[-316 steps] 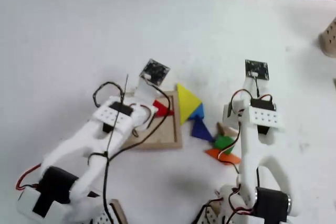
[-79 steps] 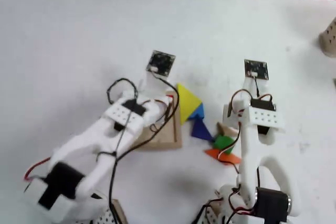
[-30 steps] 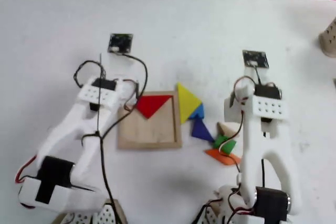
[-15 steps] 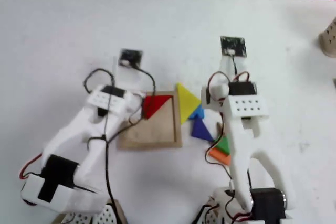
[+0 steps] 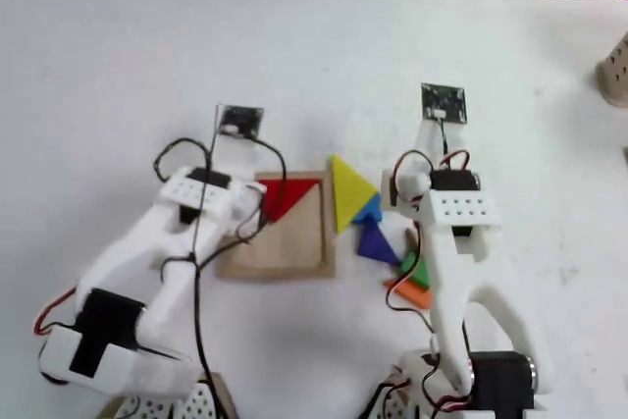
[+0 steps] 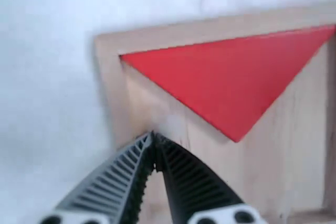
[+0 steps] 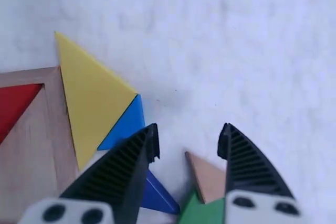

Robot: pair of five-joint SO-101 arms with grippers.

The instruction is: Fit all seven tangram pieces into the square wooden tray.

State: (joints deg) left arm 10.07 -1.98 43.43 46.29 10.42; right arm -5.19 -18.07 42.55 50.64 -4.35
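The white table (image 5: 118,66) carries the square wooden tray (image 5: 294,247) between the two arms, probably so that either can reach it. The left gripper (image 6: 154,142) hangs over the tray floor near a corner, jaws together on nothing. The right gripper (image 7: 188,134) hovers with its jaws apart above the loose pieces, apparently ready to take one. The red triangle (image 5: 287,193) lies inside the tray with its long edge flush against the far wall and its apex pointing to the centre, which likely saves room. The yellow triangle (image 5: 350,193) lies outside, its long edge along the tray's right rim and its apex toward the right arm. Just beside it cluster the blue pieces (image 5: 375,235), the green piece (image 5: 420,270) and the orange piece (image 5: 412,293).
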